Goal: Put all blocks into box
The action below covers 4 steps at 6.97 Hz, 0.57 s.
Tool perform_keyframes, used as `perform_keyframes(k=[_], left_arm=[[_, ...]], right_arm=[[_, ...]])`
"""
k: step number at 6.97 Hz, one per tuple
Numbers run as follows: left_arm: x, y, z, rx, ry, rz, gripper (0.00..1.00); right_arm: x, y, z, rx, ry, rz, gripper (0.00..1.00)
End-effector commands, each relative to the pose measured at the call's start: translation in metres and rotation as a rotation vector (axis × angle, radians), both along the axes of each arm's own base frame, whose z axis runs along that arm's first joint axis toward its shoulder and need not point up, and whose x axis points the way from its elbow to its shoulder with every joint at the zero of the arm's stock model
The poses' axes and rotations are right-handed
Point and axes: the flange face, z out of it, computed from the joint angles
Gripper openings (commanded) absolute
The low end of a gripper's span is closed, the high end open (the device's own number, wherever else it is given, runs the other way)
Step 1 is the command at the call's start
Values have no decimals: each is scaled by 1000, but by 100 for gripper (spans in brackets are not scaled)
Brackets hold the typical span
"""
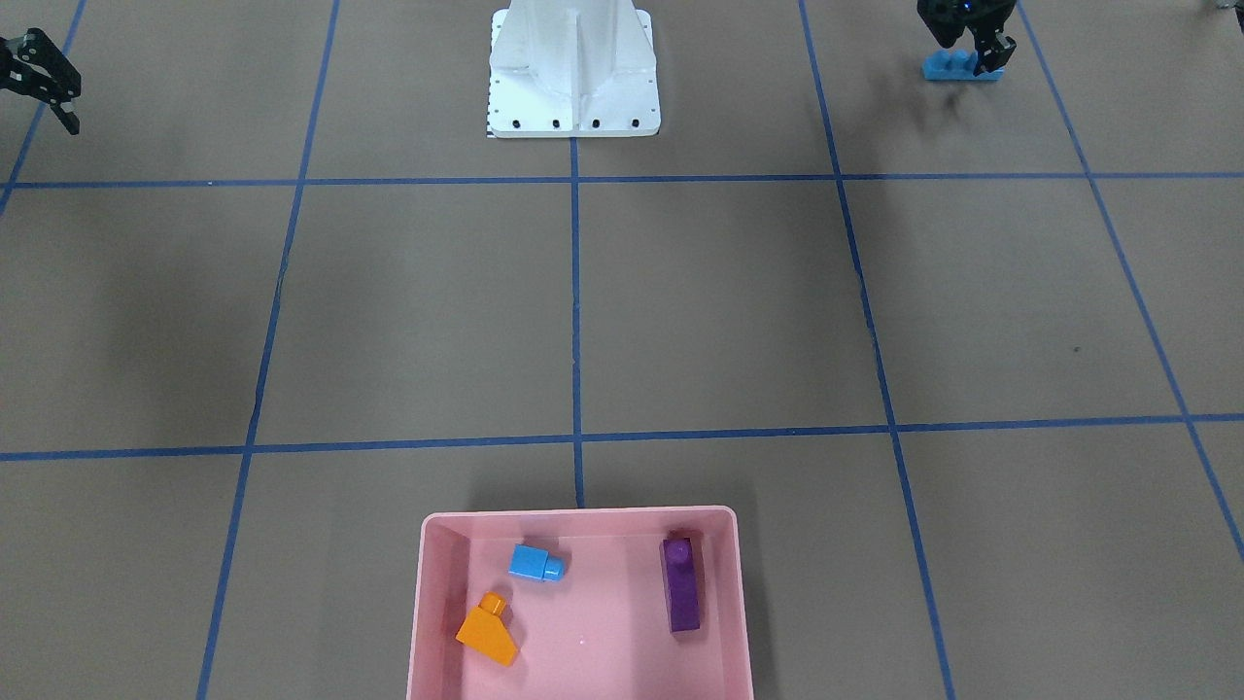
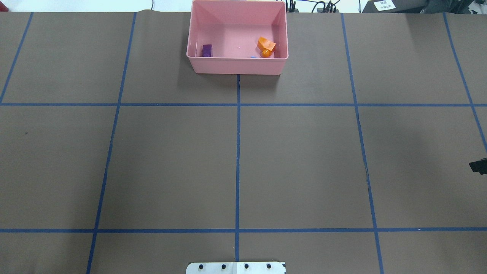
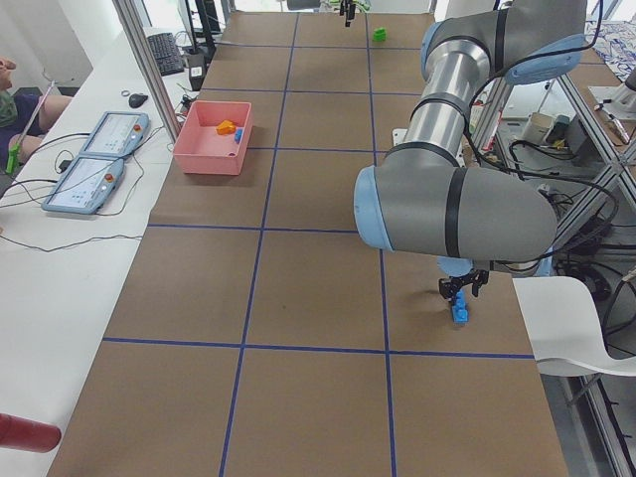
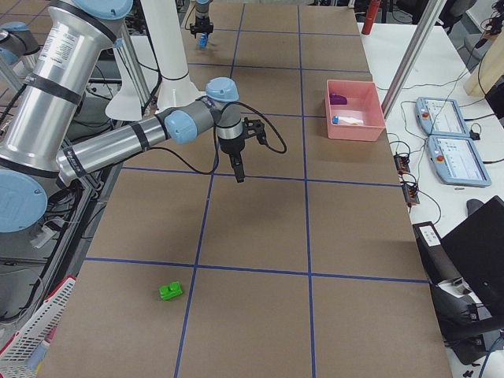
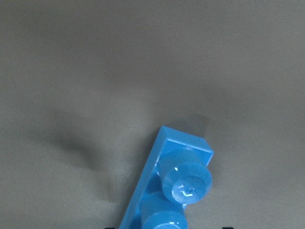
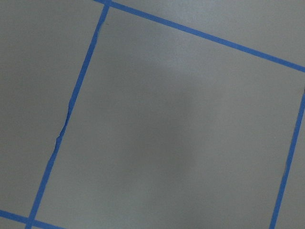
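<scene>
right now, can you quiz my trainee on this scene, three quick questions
1. How many bricks lie inside the pink box?
2. True or false: the green brick sits on the table, outside the box.
3. Where is the long blue brick? A: in the box. B: at the left gripper. C: beside the green brick.

Key: 1. three. 2. true. 3. B.
</scene>
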Motion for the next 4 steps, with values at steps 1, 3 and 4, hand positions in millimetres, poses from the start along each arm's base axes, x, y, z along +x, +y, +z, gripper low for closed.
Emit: perform_keyframes(k=[1, 3, 4], left_arm=[[8, 5, 8, 0, 0, 1, 81], [11, 6, 11, -2, 0, 2, 80], [11, 6, 9, -4, 3, 1, 68]], right_arm=[[-1, 0, 1, -2, 0, -3, 100], [-1, 0, 1, -2, 0, -3, 99], [-1, 0, 0, -1, -1, -3, 99]])
